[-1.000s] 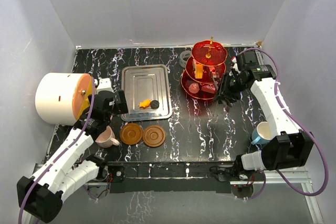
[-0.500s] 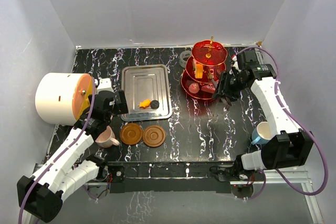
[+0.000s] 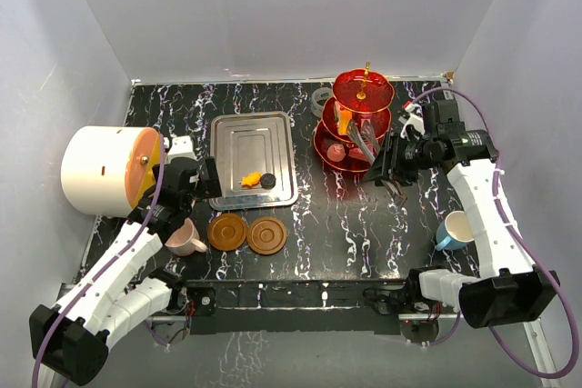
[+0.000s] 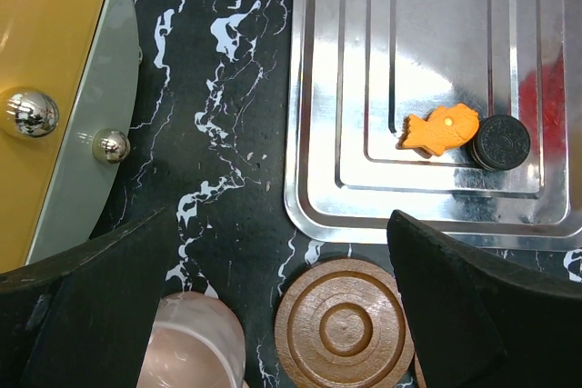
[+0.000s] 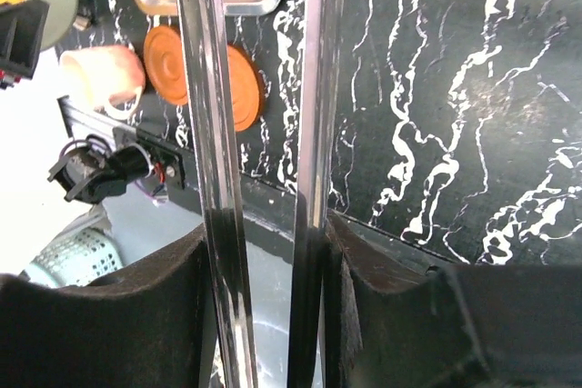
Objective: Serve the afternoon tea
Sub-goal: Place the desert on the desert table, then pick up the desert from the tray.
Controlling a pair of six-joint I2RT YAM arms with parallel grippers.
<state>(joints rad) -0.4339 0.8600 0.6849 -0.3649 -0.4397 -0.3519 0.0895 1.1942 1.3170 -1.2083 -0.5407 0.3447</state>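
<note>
The red see-through three-tier stand (image 3: 359,124) is at the back right, with sweets on its tiers. My right gripper (image 3: 393,159) (image 5: 264,252) is just right of it, shut on silver tongs (image 3: 364,143) (image 5: 214,134) whose tips reach toward the stand. An orange fish sweet (image 4: 441,129) and a black cookie (image 4: 500,141) lie on the steel tray (image 3: 253,156). Two brown saucers (image 3: 227,231) (image 3: 267,235) sit near the front edge, with the pink cup (image 3: 185,240) (image 4: 186,347) to their left. My left gripper (image 3: 195,184) (image 4: 277,252) hovers open above cup and saucer. The blue cup (image 3: 452,229) is at the front right.
A big white drum with an orange face (image 3: 105,168) lies at the left, close to my left arm. A small grey roll (image 3: 321,97) sits behind the stand. White walls enclose the black marbled table (image 3: 364,224) on three sides.
The right arm has risen a little and turned, and the tongs now slant toward the stand's tiers. The left arm has not moved.
</note>
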